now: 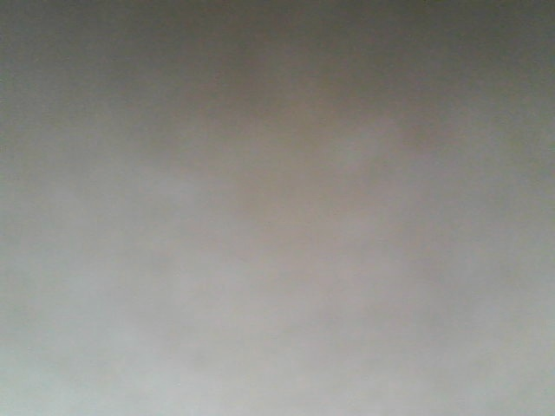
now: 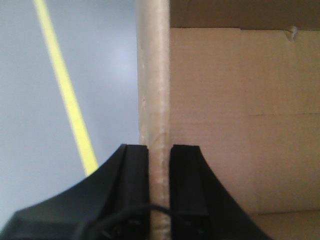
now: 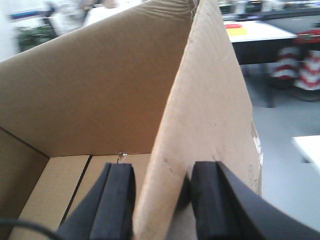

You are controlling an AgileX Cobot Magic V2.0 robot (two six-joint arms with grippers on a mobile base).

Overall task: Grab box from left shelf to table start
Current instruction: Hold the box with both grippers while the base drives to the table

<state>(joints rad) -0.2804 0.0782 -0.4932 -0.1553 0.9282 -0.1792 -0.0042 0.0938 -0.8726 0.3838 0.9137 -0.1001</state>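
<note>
Cardboard box fills both wrist views. It is open-topped and seemingly empty, so probably light. Grey floor shows beside it at the left of the frame. Its corrugated walls look stiff edgewise but may flex, so the upper rims seem the sensible hold. At lower centre, the left gripper has its jaws pinching one wall. The right gripper jaws pinch another.

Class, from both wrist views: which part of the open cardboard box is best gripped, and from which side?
The thin upright side walls, coming over the open rim. The box looks too wide to span, but each wall fits between fingers: left gripper and right gripper each straddle one.
</note>
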